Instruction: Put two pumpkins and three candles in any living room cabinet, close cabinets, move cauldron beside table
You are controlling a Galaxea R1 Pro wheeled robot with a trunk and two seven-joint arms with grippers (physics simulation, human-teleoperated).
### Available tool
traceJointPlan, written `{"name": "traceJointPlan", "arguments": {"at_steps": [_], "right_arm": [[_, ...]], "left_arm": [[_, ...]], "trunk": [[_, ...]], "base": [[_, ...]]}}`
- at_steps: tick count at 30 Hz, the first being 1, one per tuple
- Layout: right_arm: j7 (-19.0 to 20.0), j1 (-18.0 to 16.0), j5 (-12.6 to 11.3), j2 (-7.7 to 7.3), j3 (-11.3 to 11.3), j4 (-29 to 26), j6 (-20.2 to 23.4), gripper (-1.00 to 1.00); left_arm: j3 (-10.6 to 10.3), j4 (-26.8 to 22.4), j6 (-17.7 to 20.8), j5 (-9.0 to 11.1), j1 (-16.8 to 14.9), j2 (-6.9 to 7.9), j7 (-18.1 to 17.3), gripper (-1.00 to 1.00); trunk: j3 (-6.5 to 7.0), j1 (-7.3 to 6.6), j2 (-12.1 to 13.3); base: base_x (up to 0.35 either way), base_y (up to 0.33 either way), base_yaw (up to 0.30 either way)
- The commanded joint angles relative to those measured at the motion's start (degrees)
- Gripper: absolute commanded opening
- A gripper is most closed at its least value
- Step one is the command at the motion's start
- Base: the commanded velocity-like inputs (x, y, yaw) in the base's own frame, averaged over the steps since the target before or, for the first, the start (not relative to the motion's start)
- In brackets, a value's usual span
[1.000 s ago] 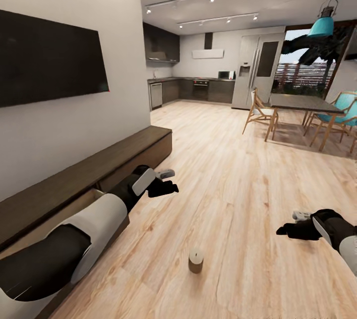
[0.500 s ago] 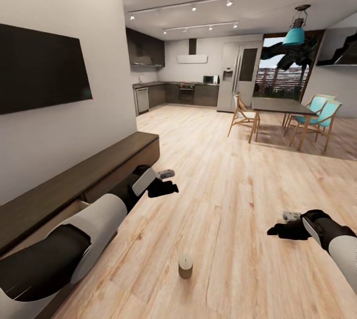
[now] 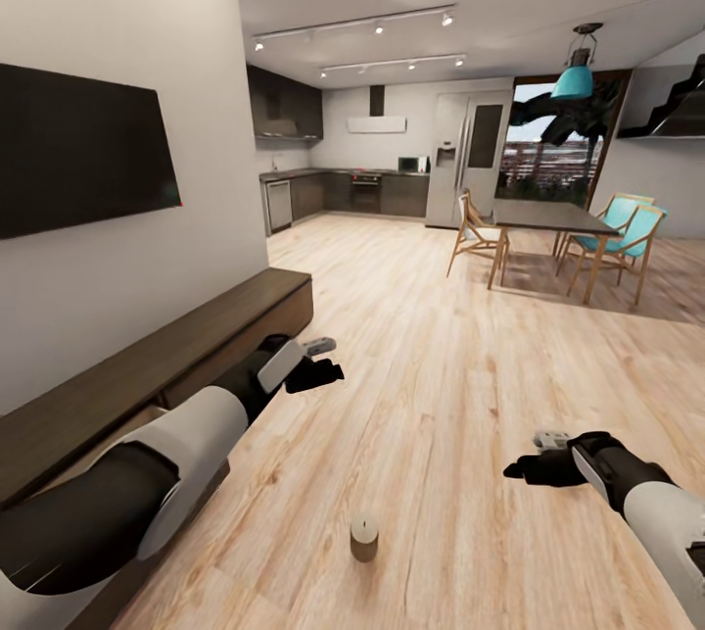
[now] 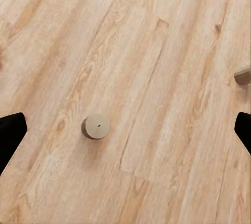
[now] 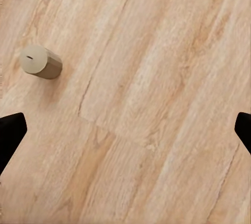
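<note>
While robot's view swings right across last second, candle (image 3: 364, 538) stands upright on wooden floor (image 3: 460, 356) between both arms, near cabinet (image 3: 176, 341) along wall. Left gripper (image 3: 323, 363) hovers beside cabinet, fingers spread wide, empty; right gripper (image 3: 524, 465) likewise wide, empty. Judgement: robot lining up on candle; pickup not yet begun.
</note>
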Motion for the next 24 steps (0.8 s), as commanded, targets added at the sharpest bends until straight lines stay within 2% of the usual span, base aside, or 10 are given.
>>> {"name": "traceJointPlan", "arguments": {"at_steps": [1,5,8,13,14,17,18,20,21,24], "right_arm": [[0.3,0.1,0.3,0.37,0.4,-0.1,0.0,1.0],[0.3,0.2,0.3,1.15,0.4,-0.1,-0.2,1.0],[0.3,0.2,0.3,1.32,0.4,-0.1,-0.3,1.0],[0.3,0.3,0.3,1.42,0.4,-0.1,-0.4,1.0],[0.2,0.3,0.3,1.68,0.4,-0.1,-0.6,1.0],[0.0,0.4,0.4,2.72,0.4,-0.1,-2.6,1.0],[-2.7,1.3,0.4,3.82,0.4,0.0,-5.3,1.0],[-4.8,1.6,0.4,4.35,0.5,0.3,-6.4,1.0],[-6.3,2.0,0.3,4.89,0.5,0.6,-7.6,1.0],[-6.8,2.1,0.3,5.08,0.5,1.2,-8.5,1.0]], "left_arm": [[-0.4,1.5,-1.2,0.7,0.0,0.3,0.4,1.0],[-0.5,6.2,-6.2,0.7,0.6,0.64,0.1,1.0],[-0.5,7.7,-8.6,0.7,1.4,0.7,0.0,1.0],[-0.6,8.6,-10.3,0.7,3.2,0.74,0.1,1.0],[-0.6,8.7,-10.6,0.5,5.0,0.74,0.1,1.0],[-0.6,8.7,-12.1,-0.8,7.3,0.74,0.1,1.0],[-0.6,8.9,-15.2,-2.7,9.1,0.74,0.1,1.0],[-0.6,9.1,-16.6,-3.6,10.2,0.71,0.1,1.0],[-0.6,9.3,-17.7,-4.3,11.7,0.67,0.0,1.0],[-0.6,9.3,-18.3,-4.6,13.0,0.66,-0.1,1.0]], "trunk": [[0.03,0.0,0.0],[0.4,0.0,0.0],[0.68,0.0,0.0],[1.14,0.0,0.0],[1.23,0.0,0.0],[1.51,0.0,0.0],[1.6,0.0,0.0],[1.78,0.0,0.0],[1.88,0.0,0.0],[2.15,0.0,0.0]], "base": [[0.0,0.0,0.0],[0.0,0.0,0.0],[0.0,0.0,0.0],[0.0,0.0,0.0],[0.0,0.0,0.0],[0.0,0.0,0.0],[0.0,0.0,0.0],[0.0,0.0,0.0],[0.0,0.0,0.0],[0.0,0.0,0.0]]}}
